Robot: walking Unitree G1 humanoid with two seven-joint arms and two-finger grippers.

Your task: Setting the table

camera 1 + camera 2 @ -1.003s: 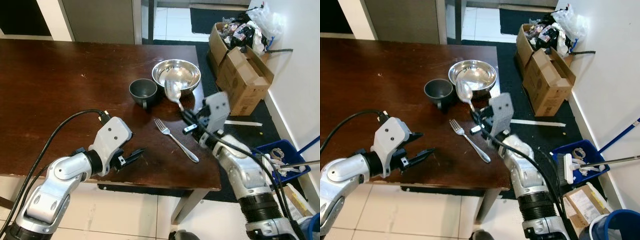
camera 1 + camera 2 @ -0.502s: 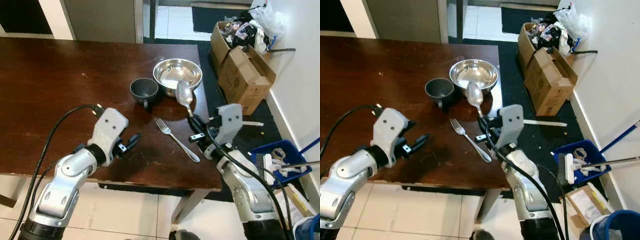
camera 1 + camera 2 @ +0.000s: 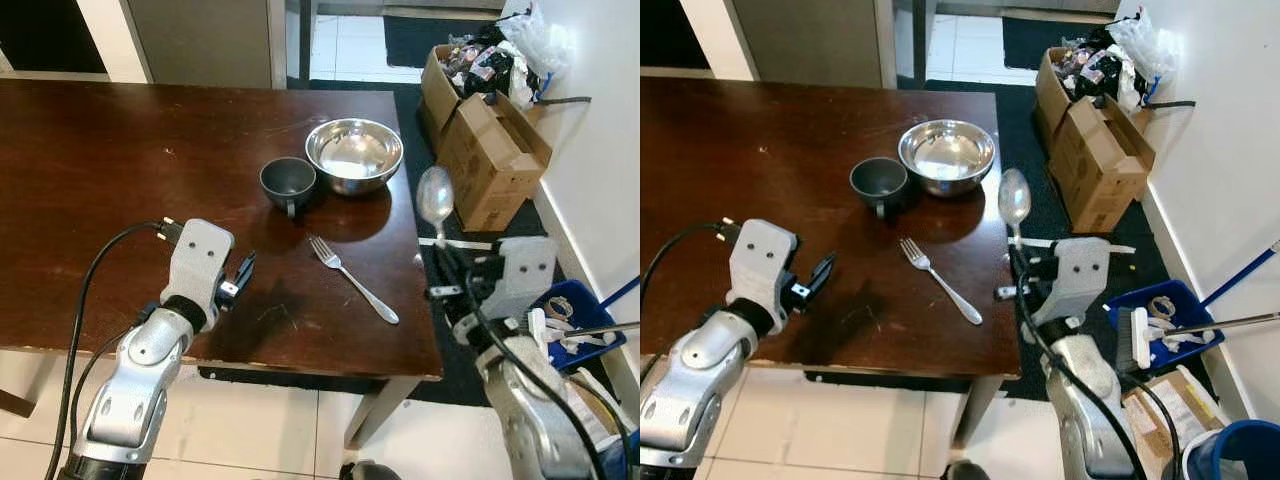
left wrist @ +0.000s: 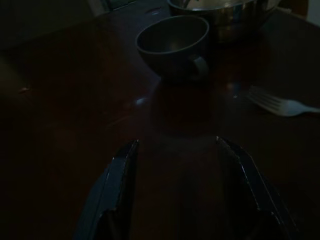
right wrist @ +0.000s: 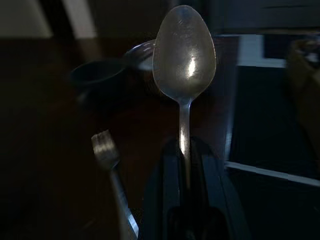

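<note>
The right claw (image 3: 447,272) is gripping the spoon (image 3: 436,199) about level by its handle, off the tabletop's (image 3: 100,180) right edge, and should be lowering it gently, flat beside the fork (image 3: 352,279), while the left claw (image 3: 240,275) is hovering open nearby.

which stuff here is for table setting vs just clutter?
Job:
spoon, held in right gripper
fork
metal bowl
dark cup

Clutter:
cardboard boxes
blue bin

Left gripper open, over the table.
</note>
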